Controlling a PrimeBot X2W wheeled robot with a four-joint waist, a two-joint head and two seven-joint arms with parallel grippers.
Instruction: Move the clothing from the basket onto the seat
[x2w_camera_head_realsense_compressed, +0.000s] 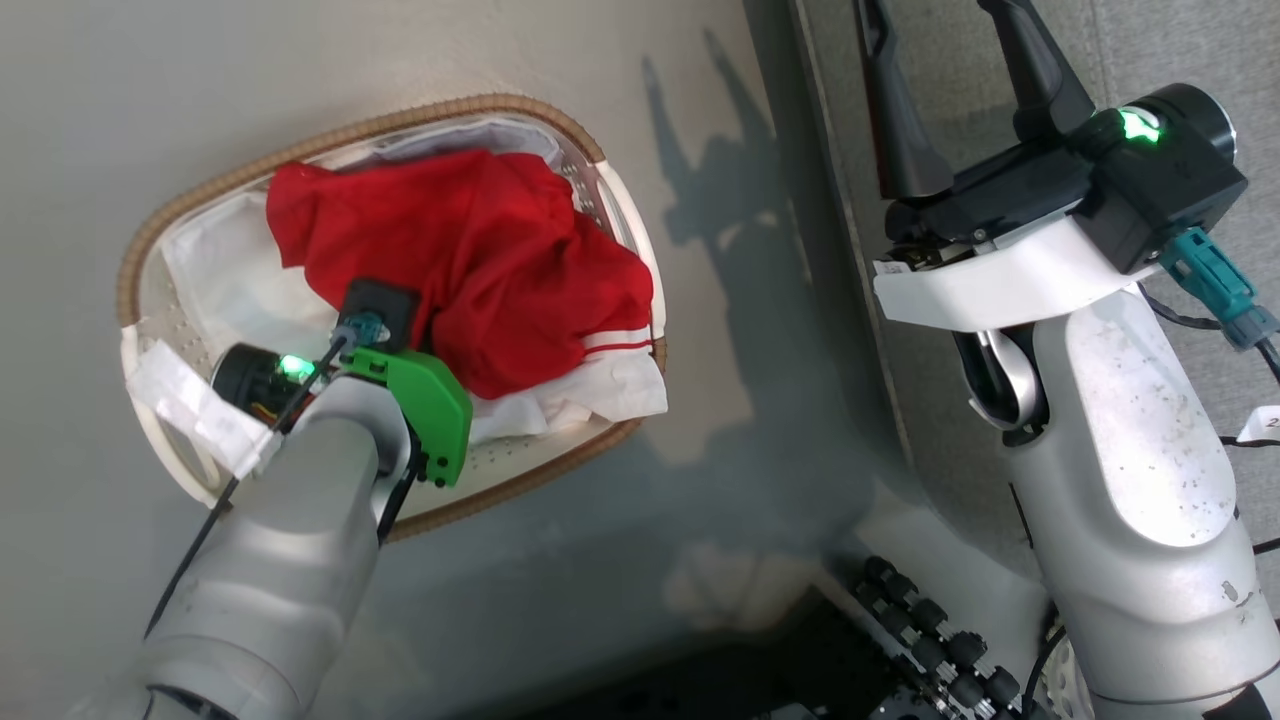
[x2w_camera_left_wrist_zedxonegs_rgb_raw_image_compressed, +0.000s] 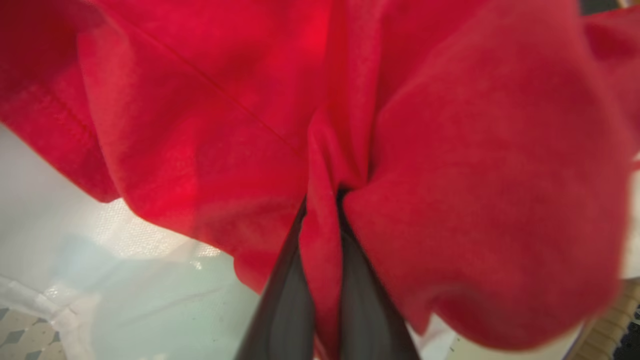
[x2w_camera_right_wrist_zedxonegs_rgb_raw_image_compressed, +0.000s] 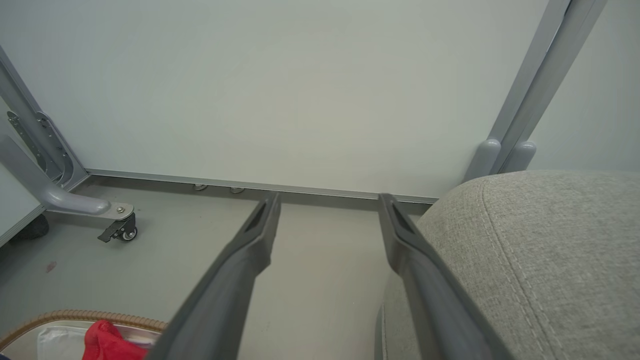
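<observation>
The basket (x2w_camera_head_realsense_compressed: 440, 108) sits on the grey floor (x2w_camera_head_realsense_compressed: 150, 80), left of the seat (x2w_camera_right_wrist_zedxonegs_rgb_raw_image_compressed: 550, 260). A red garment (x2w_camera_head_realsense_compressed: 470, 250) lies crumpled in it over the white liner (x2w_camera_head_realsense_compressed: 215, 265). A white piece with red stripes (x2w_camera_head_realsense_compressed: 600, 385) shows at the garment's near edge, perhaps part of the same garment. The left gripper (x2w_camera_left_wrist_zedxonegs_rgb_raw_image_compressed: 322, 200) reaches down into the basket, jaws closed on a fold of the red cloth. In the left wrist view its two dark fingers (x2w_camera_left_wrist_zedxonegs_rgb_raw_image_compressed: 285, 300) pinch a narrow ridge of fabric, and the tips are buried in it. The right gripper (x2w_camera_right_wrist_zedxonegs_rgb_raw_image_compressed: 327, 200) hangs by the seat's edge, well apart from the basket, jaws wide and holding nothing. Between its fingers the right wrist view shows bare floor and a pale wall panel (x2w_camera_right_wrist_zedxonegs_rgb_raw_image_compressed: 300, 75). The seat's rounded corner lies just to the right there, and the basket's rim with a bit of red is at the lower left
</observation>
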